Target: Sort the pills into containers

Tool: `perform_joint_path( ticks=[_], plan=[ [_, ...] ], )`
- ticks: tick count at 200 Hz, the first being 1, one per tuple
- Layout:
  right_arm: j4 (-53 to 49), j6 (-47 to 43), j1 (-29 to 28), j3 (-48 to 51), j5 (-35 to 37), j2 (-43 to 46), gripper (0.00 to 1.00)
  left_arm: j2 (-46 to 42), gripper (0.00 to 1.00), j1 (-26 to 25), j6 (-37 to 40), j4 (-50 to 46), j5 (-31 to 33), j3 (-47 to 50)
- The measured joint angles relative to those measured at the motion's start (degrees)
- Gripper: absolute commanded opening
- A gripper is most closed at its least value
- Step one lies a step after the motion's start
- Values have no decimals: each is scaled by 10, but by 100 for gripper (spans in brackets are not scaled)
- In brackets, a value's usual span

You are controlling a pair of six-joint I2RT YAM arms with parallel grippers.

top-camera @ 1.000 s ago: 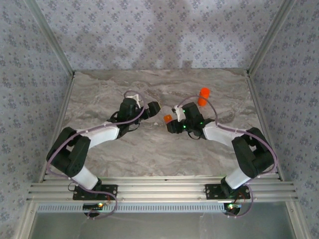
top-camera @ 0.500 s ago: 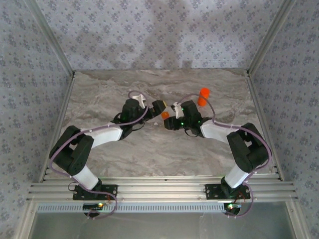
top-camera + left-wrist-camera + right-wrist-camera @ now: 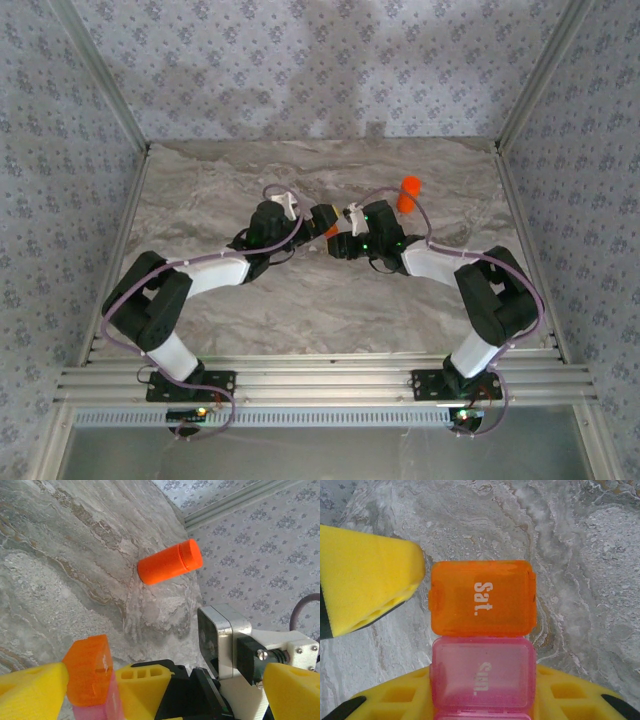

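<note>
The containers (image 3: 482,630) are two joined translucent compartments with lids closed, an orange one marked "Sat." and a pink one marked "Sun.". My right gripper (image 3: 482,697) is shut on the pink end, so the orange end sticks out over the marble. In the top view both grippers meet mid-table, the right gripper (image 3: 340,235) holding the containers (image 3: 329,231). My left gripper (image 3: 318,217) is open, with the containers (image 3: 90,677) just inside its left finger (image 3: 30,692). That fingertip (image 3: 367,587) sits close beside the orange compartment without touching it. The pills are out of view.
An orange-red cylindrical bottle (image 3: 408,193) stands upright on the marble table (image 3: 220,190) behind the right arm, also seen as the bottle (image 3: 170,562) in the left wrist view. Patterned walls and metal rails enclose the table on three sides.
The left gripper has swung right and the right gripper has moved left with the containers, so the two now meet at mid-table. The bottle has not moved.
</note>
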State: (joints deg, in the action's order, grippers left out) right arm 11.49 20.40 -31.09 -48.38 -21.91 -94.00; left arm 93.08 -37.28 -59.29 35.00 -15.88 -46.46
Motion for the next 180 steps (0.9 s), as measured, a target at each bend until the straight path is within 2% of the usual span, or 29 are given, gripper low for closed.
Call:
perform_joint_path(
  ticks=[180],
  plan=[
    [12,13,-2,0,-5,-2,28,0,99,-15,-4,8,2,-6]
  ],
)
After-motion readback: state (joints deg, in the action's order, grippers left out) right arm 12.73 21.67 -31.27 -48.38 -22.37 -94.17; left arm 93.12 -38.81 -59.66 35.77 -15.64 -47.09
